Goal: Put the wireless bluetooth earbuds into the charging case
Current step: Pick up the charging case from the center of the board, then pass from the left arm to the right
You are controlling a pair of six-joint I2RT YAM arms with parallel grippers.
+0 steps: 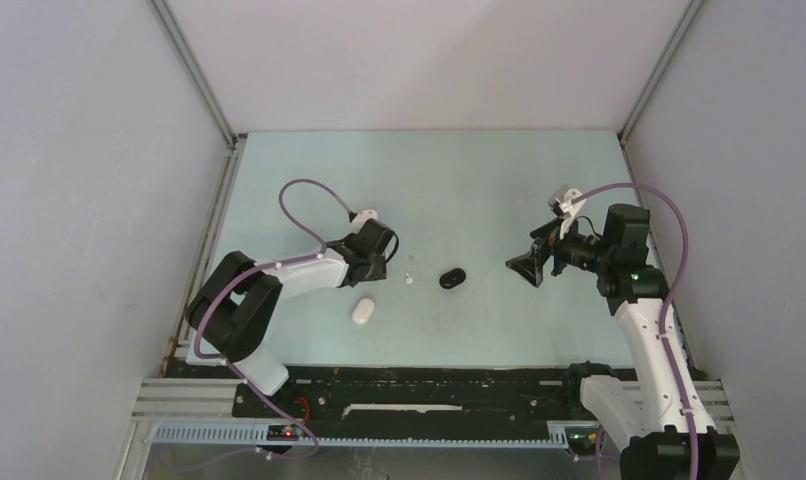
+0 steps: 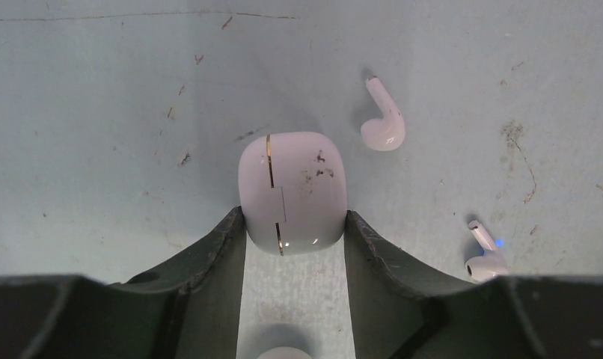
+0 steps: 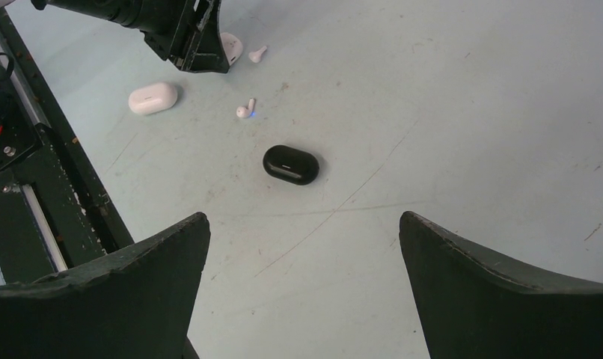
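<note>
Left fingers (image 2: 209, 269) clamp both sides of a white charging case (image 2: 292, 191), with two white earbuds (image 2: 383, 120) lying loose on the surface (image 2: 96, 112) just beside it, left of centre toward the near edge; right fingers (image 3: 500, 299) stand wide apart, holding nothing.

A pale blue-green table (image 1: 459, 170) stood enclosed by plain white walls (image 1: 79, 180), with metal framing (image 1: 194, 70) in both far corners. A black rail (image 1: 429, 385) ran along its near edge. Light was even.
</note>
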